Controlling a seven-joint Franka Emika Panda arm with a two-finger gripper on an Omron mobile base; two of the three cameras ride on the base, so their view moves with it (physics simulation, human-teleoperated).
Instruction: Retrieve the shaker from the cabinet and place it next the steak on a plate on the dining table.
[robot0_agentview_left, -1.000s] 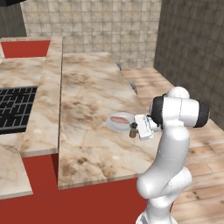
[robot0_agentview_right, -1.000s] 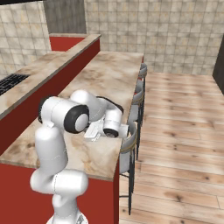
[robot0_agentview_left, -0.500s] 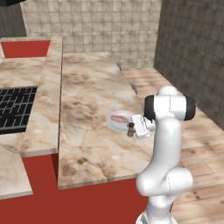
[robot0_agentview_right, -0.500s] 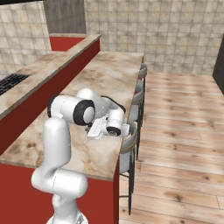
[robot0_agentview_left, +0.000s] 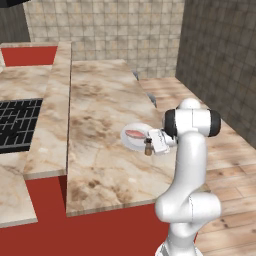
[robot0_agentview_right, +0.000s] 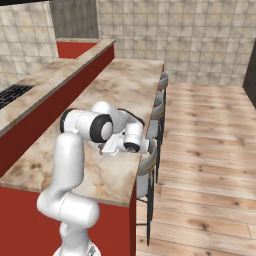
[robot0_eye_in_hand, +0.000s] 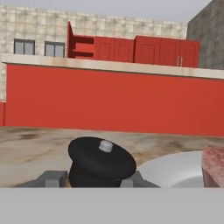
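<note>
**Shaker comes down beside the plate**

Since a second ago the arm has reached further forward, and the shaker (robot0_agentview_left: 148, 147) has moved closer to the dining table (robot0_agentview_left: 100, 115).

In the left base view, the steak (robot0_agentview_left: 135, 134) lies on the plate (robot0_agentview_left: 131, 142) in the middle of the frame. The shaker stands upright at the plate's right edge, and the gripper (robot0_agentview_left: 151, 144) is closed around it. I cannot tell if it touches the table.

In the hand view, the shaker's dark cap sits at bottom middle, the plate at lower right, and the red cabinet (robot0_eye_in_hand: 131, 49) along the top.
</note>
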